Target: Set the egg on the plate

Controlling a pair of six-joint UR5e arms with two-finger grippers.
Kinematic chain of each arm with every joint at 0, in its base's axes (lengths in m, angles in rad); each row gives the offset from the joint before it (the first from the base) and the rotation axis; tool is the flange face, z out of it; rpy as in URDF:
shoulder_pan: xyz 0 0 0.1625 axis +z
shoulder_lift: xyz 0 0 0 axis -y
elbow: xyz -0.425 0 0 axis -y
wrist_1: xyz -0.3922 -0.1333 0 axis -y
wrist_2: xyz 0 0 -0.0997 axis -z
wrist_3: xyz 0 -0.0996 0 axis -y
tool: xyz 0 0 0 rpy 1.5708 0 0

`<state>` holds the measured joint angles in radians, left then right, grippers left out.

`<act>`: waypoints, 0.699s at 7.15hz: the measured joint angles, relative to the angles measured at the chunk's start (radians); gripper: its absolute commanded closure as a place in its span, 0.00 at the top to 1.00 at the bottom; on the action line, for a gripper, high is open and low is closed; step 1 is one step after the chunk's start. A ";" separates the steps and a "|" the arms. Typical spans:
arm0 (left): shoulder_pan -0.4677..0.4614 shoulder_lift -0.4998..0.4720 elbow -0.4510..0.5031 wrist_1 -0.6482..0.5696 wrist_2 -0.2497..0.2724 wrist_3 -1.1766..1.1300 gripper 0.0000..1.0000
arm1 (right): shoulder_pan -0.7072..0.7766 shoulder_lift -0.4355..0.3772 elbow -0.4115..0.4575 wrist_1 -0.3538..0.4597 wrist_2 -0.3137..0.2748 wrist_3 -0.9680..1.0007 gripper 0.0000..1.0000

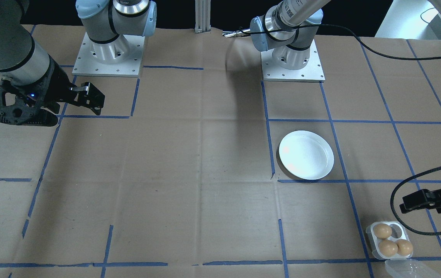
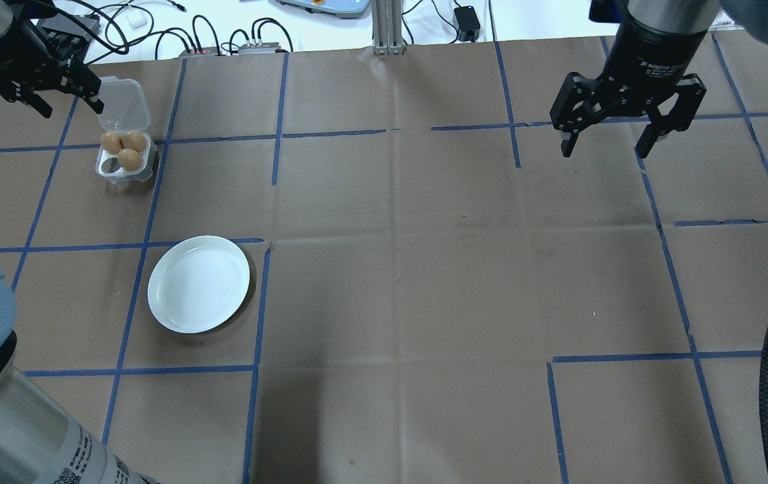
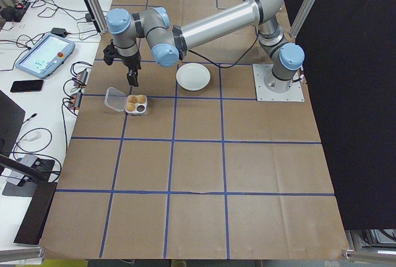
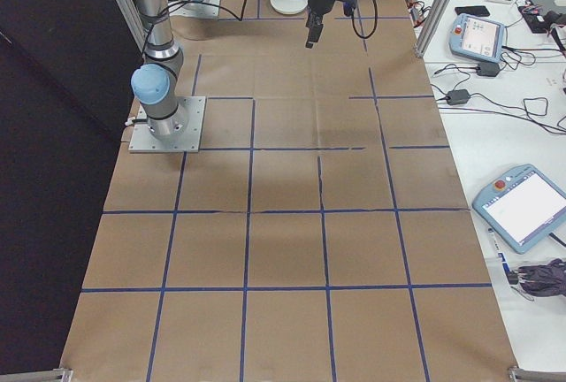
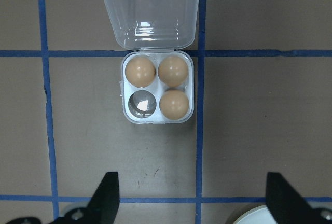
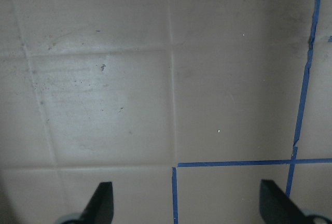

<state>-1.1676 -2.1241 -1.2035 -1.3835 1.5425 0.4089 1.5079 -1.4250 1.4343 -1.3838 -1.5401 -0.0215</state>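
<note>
Three brown eggs (image 5: 165,85) sit in the tray (image 5: 130,119); white plate (image 2: 198,283) bare.

- On your tabletop (image 2: 424,269), the plate (image 2: 198,284) sits in the robot's left half.
- The egg tray (image 2: 125,160) lies farther out, beyond the plate, three eggs (image 5: 166,85) in its cups.
- Left pincer (image 2: 41,91) hangs above, just beside the tray; right pincer (image 2: 628,131) well apart.

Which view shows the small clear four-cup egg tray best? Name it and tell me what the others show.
The left wrist-mounted view: it looks straight down on the small clear four-cup egg tray, showing three brown eggs, one empty cup and the lid open. Overhead and front-facing views show it small, at an angle. The exterior left view shows it tiny; the others miss it.
</note>
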 measured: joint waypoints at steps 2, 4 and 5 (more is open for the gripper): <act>0.001 -0.053 -0.053 0.125 0.001 0.023 0.99 | 0.000 0.000 0.000 0.000 0.000 0.000 1.00; 0.003 -0.083 -0.112 0.234 0.002 0.029 0.99 | 0.000 0.000 0.000 0.000 0.000 0.000 1.00; 0.003 -0.090 -0.136 0.263 0.003 0.035 0.96 | 0.000 0.000 0.000 0.000 0.000 0.000 1.00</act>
<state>-1.1646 -2.2144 -1.3398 -1.1207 1.5450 0.4439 1.5079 -1.4250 1.4343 -1.3836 -1.5401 -0.0215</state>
